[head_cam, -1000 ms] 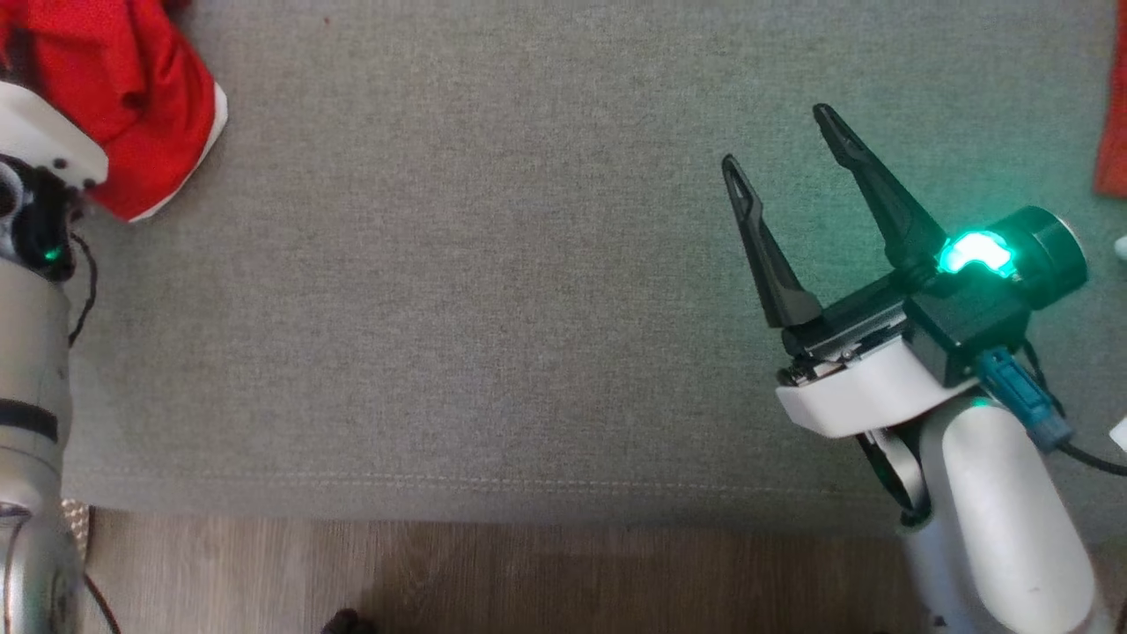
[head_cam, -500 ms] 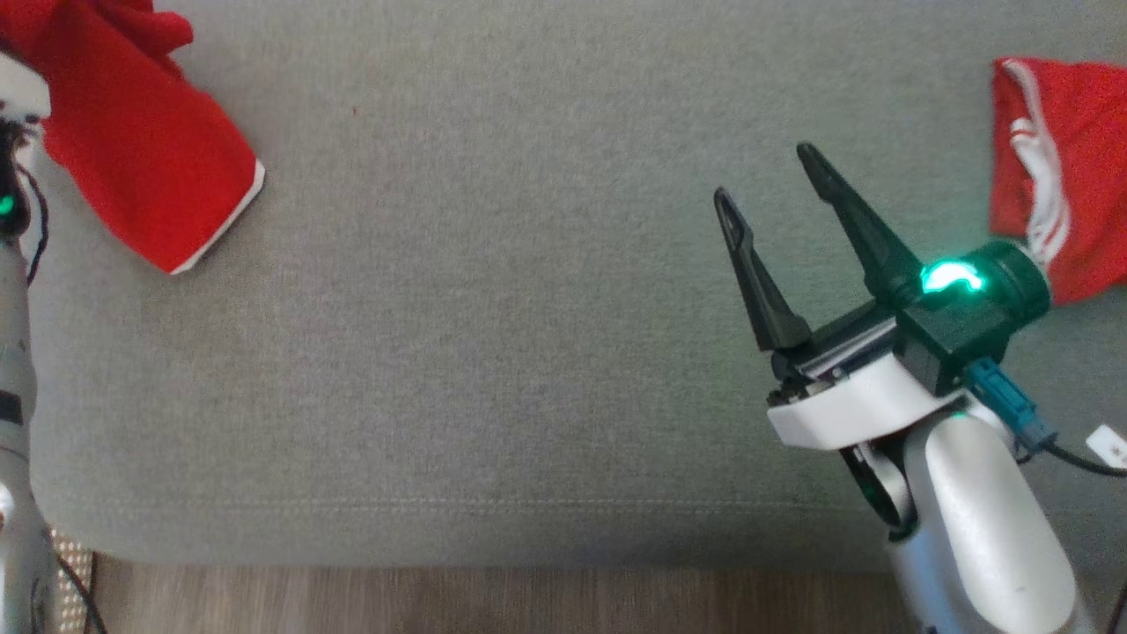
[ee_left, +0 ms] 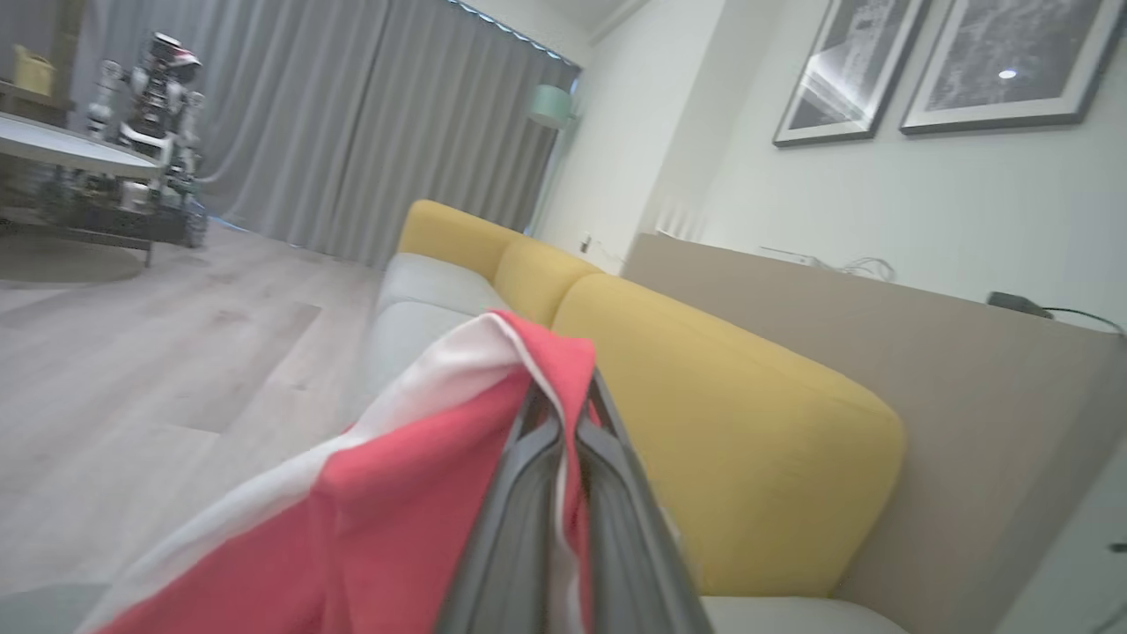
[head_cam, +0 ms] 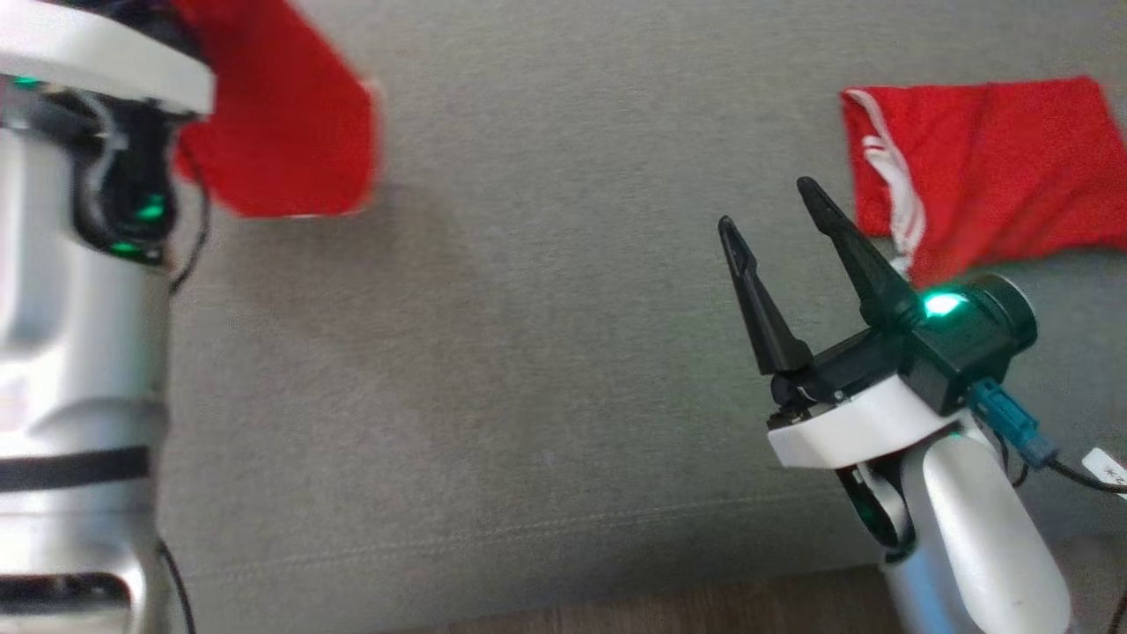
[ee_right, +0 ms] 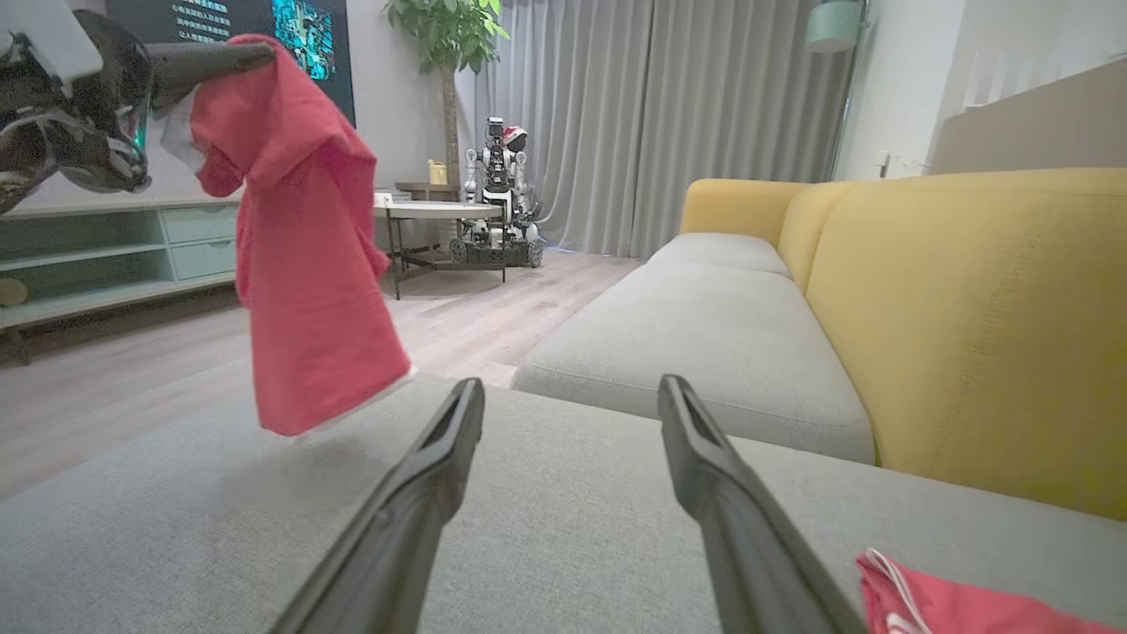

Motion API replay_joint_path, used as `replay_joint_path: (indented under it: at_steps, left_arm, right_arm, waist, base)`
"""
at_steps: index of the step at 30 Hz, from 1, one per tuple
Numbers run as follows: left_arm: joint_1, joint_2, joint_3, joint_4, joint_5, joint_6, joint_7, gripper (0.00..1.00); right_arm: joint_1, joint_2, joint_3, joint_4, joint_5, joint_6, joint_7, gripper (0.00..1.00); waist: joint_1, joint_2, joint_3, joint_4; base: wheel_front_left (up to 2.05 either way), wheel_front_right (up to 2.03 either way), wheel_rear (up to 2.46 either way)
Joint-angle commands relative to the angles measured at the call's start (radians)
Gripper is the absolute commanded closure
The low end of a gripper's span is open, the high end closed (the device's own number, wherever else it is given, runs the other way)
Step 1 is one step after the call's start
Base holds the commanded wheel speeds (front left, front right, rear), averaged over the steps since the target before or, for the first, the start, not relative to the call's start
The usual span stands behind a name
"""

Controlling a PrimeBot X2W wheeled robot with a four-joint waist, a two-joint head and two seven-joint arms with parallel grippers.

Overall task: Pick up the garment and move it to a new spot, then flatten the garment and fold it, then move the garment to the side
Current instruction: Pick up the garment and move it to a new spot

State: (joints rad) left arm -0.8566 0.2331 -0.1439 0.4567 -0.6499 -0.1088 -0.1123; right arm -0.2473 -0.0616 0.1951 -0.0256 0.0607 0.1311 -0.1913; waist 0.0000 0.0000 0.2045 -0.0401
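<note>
A red garment (head_cam: 290, 132) with white trim hangs in the air above the grey sofa seat (head_cam: 546, 352), at the upper left of the head view. My left gripper (ee_left: 563, 405) is shut on its top edge, and the cloth (ee_left: 396, 511) drapes down beside the fingers. In the right wrist view the garment (ee_right: 304, 291) dangles from the left gripper (ee_right: 251, 53), its lower hem just above the cushion. My right gripper (head_cam: 766, 204) hovers open over the seat at the right, nothing between its fingers (ee_right: 440, 475).
A second red cloth (head_cam: 986, 167) with a white stripe lies flat on the seat beyond the right gripper, also visible as a red cloth (ee_right: 951, 603) in the right wrist view. Yellow backrest (ee_right: 968, 308) runs along the right. Wooden floor (head_cam: 660, 612) borders the seat's near edge.
The head camera has shifted, bringing the second red cloth into view. My left arm has risen closer to the camera, lifting the garment off the seat. The right gripper stays open.
</note>
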Motion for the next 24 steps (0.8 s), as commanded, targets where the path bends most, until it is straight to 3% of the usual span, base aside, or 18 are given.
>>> replay_joint_path:
  at_steps: [1, 6, 10, 12, 13, 14, 15, 18, 24]
  left_arm:
    - [-0.024, 0.027, 0.015, -0.078, 0.001, 0.017, 0.013, 1.00]
    - [0.006, -0.048, -0.046, -0.183, 0.026, 0.082, 0.050, 1.00]
    - [0.040, -0.089, -0.112, -0.174, 0.068, 0.118, 0.068, 1.00]
    - [0.061, -0.104, -0.140, -0.146, 0.085, 0.129, 0.068, 0.82]
    - [0.071, -0.110, -0.155, -0.129, 0.093, 0.131, 0.069, 0.67]
    - [0.080, -0.119, -0.168, -0.112, 0.095, 0.131, 0.067, 0.38]
    - [0.089, -0.128, -0.181, -0.096, 0.094, 0.130, 0.063, 0.00]
    - [0.107, -0.152, -0.231, -0.054, 0.100, 0.116, 0.047, 0.00]
    - [0.162, -0.180, -0.383, -0.044, 0.060, 0.048, 0.031, 0.00]
  right_arm:
    - [0.001, 0.011, 0.022, -0.028, 0.012, 0.000, -0.010, 0.00]
    - [-0.007, 0.011, 0.032, -0.026, 0.035, 0.000, -0.026, 0.00]
    - [-0.016, 0.011, 0.040, -0.025, 0.055, 0.000, -0.039, 0.00]
    - [-0.020, 0.011, 0.042, -0.024, 0.062, 0.000, -0.045, 0.00]
    - [-0.021, 0.011, 0.042, -0.023, 0.065, 0.000, -0.047, 0.00]
    - [-0.022, 0.011, 0.040, -0.022, 0.068, 0.000, -0.050, 0.00]
    - [-0.023, 0.011, 0.040, -0.021, 0.070, 0.000, -0.052, 0.00]
    - [-0.023, 0.011, 0.043, -0.021, 0.073, 0.000, -0.058, 0.00]
    - [-0.024, 0.011, 0.039, -0.012, 0.070, 0.000, -0.065, 0.00]
  waist:
    - [0.0000, 0.0000, -0.009, -0.040]
    - [0.0000, 0.0000, 0.005, -0.108]
    - [0.0000, 0.0000, 0.031, -0.162]
    - [0.0000, 0.0000, 0.045, -0.185]
    - [0.0000, 0.0000, 0.052, -0.195]
    - [0.0000, 0.0000, 0.060, -0.203]
    - [0.0000, 0.0000, 0.067, -0.210]
    - [0.0000, 0.0000, 0.086, -0.225]
    - [0.0000, 0.0000, 0.090, -0.214]
  base:
    - [0.00, 0.00, 0.00]
    - [0.00, 0.00, 0.00]
    - [0.00, 0.00, 0.00]
    - [0.00, 0.00, 0.00]
    - [0.00, 0.00, 0.00]
    - [0.00, 0.00, 0.00]
    - [0.00, 0.00, 0.00]
    - [0.00, 0.00, 0.00]
    - [0.00, 0.00, 0.00]
